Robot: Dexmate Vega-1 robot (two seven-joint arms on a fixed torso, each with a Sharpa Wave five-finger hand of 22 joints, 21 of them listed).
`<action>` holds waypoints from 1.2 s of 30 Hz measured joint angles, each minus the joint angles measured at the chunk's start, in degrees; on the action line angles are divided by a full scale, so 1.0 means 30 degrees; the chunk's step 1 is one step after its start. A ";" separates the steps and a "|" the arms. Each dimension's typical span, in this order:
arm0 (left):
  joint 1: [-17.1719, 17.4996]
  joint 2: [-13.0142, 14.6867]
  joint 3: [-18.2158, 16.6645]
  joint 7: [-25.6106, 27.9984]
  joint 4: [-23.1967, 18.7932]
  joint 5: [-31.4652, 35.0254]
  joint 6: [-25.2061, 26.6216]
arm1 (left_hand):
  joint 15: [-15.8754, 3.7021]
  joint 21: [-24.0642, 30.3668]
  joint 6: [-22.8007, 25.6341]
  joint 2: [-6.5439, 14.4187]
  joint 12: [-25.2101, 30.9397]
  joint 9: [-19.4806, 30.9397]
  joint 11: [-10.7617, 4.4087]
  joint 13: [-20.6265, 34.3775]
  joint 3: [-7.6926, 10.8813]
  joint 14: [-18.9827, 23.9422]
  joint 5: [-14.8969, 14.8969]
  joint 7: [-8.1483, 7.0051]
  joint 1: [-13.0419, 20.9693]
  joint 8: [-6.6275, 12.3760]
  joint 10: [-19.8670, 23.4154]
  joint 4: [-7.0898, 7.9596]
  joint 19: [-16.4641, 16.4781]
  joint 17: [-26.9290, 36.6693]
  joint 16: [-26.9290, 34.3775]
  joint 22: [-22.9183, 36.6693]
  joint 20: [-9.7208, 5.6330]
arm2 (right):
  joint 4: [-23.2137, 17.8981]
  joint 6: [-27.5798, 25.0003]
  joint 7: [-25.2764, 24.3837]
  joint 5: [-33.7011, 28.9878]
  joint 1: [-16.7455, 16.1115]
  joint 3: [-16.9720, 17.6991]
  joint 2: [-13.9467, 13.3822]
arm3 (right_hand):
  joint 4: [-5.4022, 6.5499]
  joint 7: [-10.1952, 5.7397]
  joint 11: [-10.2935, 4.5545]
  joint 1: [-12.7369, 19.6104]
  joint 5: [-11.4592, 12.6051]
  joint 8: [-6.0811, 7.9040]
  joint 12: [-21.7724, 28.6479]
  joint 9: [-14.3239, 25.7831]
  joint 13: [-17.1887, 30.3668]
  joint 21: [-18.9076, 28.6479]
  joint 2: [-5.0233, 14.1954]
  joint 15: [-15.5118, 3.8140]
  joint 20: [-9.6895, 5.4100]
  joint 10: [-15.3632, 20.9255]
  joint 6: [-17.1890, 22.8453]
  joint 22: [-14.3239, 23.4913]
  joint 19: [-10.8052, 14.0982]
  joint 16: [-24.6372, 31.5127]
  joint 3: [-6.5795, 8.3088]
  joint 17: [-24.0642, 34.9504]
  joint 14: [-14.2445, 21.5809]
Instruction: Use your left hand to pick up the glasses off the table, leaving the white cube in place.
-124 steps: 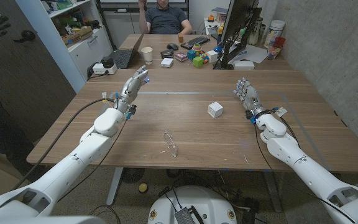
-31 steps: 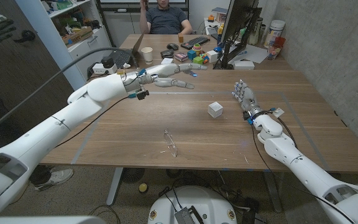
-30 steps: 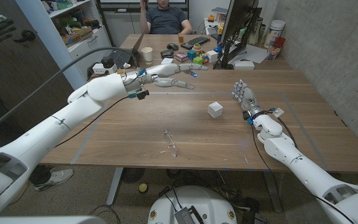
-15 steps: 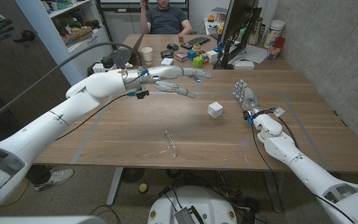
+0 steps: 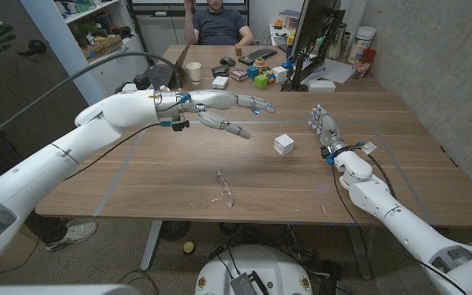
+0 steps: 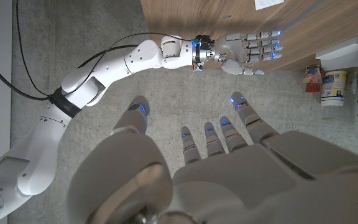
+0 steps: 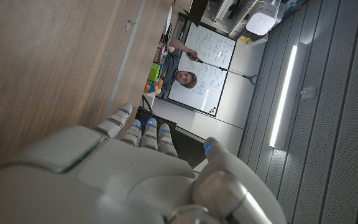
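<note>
The clear-framed glasses lie on the wooden table near its front edge, in the middle. A white cube sits further back and to the right of them. My left hand hovers above the table behind the glasses and left of the cube, fingers spread and holding nothing; its palm side shows in the left wrist view. My right hand hovers edge-down to the right of the cube, fingers apart and empty, and also appears in the left wrist view.
A person sits behind the far table end. A laptop, a paper cup, coloured blocks, a keyboard and a monitor crowd the back. A shelf stands at the far left.
My left arm has risen higher and swung right, and over the last second its hand moved slightly nearer, above the table. Glasses, cube and right hand stayed still.
</note>
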 measured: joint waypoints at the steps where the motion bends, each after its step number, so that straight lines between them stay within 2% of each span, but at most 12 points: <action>1: 0.0000 0.0000 0.0000 -0.0023 0.0000 0.0048 -0.0005 | 0.0000 -0.0002 0.0000 -0.0040 0.0000 0.0000 0.0000 0.0000 -0.0007 0.0000 0.0000 0.0000 0.0041 0.0000 0.0000 -0.0007 0.0000 0.0000 0.0000 0.0000 0.0000 | -0.0043 0.0000 0.0000 0.0000 -0.0031 0.0001 -0.0004 | 0.0000 0.0000 -0.0065 0.0000 0.0000 0.0000 0.0000 0.0000 0.0000 0.0000 0.0000 0.0000 0.0000 0.0068 0.0000 0.0000 0.0000 0.0000 0.0000 0.0001 0.0000; 3: 0.0124 0.0329 -0.0174 -0.0107 -0.0218 0.0169 -0.0039 | 0.0000 -0.0007 -0.0001 -0.0179 0.0000 0.0000 0.0000 0.0000 -0.0025 0.0000 0.0000 0.0000 0.0331 0.0000 0.0000 -0.0025 -0.0001 0.0000 0.0000 -0.0001 0.0000 | -0.0143 -0.0019 -0.0257 -0.0106 -0.0103 0.0005 -0.0016 | 0.0000 0.0000 -0.0098 0.0000 0.0000 0.0000 0.0000 0.0000 0.0000 0.0000 0.0000 0.0000 0.0000 0.0100 0.0000 0.0000 0.0000 0.0000 0.0000 0.0001 0.0000; 16: 0.0244 0.0893 -0.0315 -0.0625 -0.0716 0.0899 -0.0125 | 0.0051 -0.0349 0.0146 -0.0600 -0.0078 -0.0001 0.0037 -0.0001 -0.0275 0.0051 -0.0001 0.0059 0.1404 0.0000 0.0035 0.0065 0.0318 0.0000 -0.0110 0.0000 0.0101 | -0.0778 -0.0030 -0.0749 -0.0266 -0.0594 0.0091 -0.0127 | 0.0000 0.0000 0.0003 0.0000 0.0000 0.0000 0.0000 0.0000 0.0000 0.0001 0.0000 0.0000 0.0000 0.0200 0.0000 0.0000 0.0000 0.0000 0.0000 0.0000 0.0000; 23: 0.0251 0.1168 -0.0263 -0.1030 -0.1030 0.1164 -0.0130 | 0.0244 -0.0426 0.0622 -0.1001 0.0228 0.0000 0.0056 -0.0001 -0.0784 0.0727 0.0000 0.0129 0.1955 0.0000 0.1100 0.0311 0.0963 -0.0001 0.0003 0.0046 -0.0066 | -0.1057 -0.0044 -0.0997 -0.0298 -0.0878 0.0158 -0.0206 | -0.0001 0.0000 0.0003 0.0000 0.0000 0.0000 0.0000 -0.0001 0.0000 0.0001 0.0000 0.0000 0.0000 0.0199 0.0001 0.0000 0.0000 0.0000 0.0001 0.0000 -0.0001; 28: 0.0299 0.1398 -0.0249 -0.1311 -0.1277 0.1406 -0.0132 | 0.0244 -0.0554 0.0715 -0.1013 0.0240 -0.0001 0.0134 -0.0002 -0.0954 0.0727 0.0000 0.0035 0.2171 0.0000 0.1228 0.0368 0.0963 -0.0001 0.0003 0.0046 -0.0067 | -0.1244 -0.0044 -0.1143 -0.0321 -0.1082 0.0209 -0.0253 | -0.0001 0.0000 0.0002 0.0000 0.0000 0.0000 0.0000 0.0000 0.0000 0.0001 0.0000 0.0108 0.0000 0.0199 0.0000 0.0000 0.0000 0.0000 0.0001 0.0000 0.0107; 36: 0.0446 0.1726 -0.0239 -0.1576 -0.1696 0.2024 -0.0017 | 0.0245 -0.0702 0.0993 -0.1046 0.0240 0.0000 0.0133 -0.0002 -0.1074 0.0727 0.0000 0.0162 0.2351 0.0015 0.1227 0.0446 0.0963 -0.0001 0.0004 0.0045 -0.0067 | -0.1468 -0.0035 -0.1358 -0.0340 -0.1357 0.0287 -0.0294 | -0.0001 0.0000 0.0002 0.0000 0.0073 0.0000 0.0000 0.0000 0.0000 0.0001 0.0000 0.0107 0.0000 0.0198 0.0000 0.0000 0.0000 0.0000 0.0001 0.0001 0.0106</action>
